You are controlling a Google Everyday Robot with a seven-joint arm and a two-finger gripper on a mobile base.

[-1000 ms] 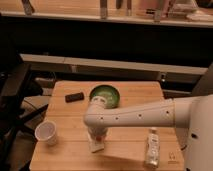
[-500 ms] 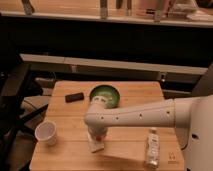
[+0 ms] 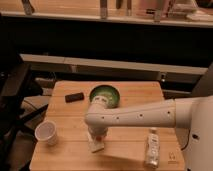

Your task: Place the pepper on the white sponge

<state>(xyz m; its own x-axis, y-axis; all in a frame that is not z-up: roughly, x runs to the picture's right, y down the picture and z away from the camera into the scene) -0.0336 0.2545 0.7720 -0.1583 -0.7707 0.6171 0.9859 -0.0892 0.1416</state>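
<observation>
Tool point(image 3: 96, 136) of our arm is hanging low over the white sponge point(image 3: 96, 146), near the front of the worktop point(image 3: 125, 155), and we are seeing a small orange-red bit at it, prob. the pepper point(image 3: 98, 137). We are judging the tool is closing around the pepper, just above or maybe touching the sponge; we cannot say which. We are keeping it straight over the sponge, prob. so the pepper will land on this small block and not roll off.

About containers: the green bowl point(image 3: 105, 95) is standing behind the arm, its inside partly hidden, so contents unclear. The white paper cup point(image 3: 46, 133) is standing upright at left, and looks empty. The bottle point(image 3: 152, 148) w/ green label is lying at right. A dark flat thing point(image 3: 74, 97) is lying left of the bowl.
</observation>
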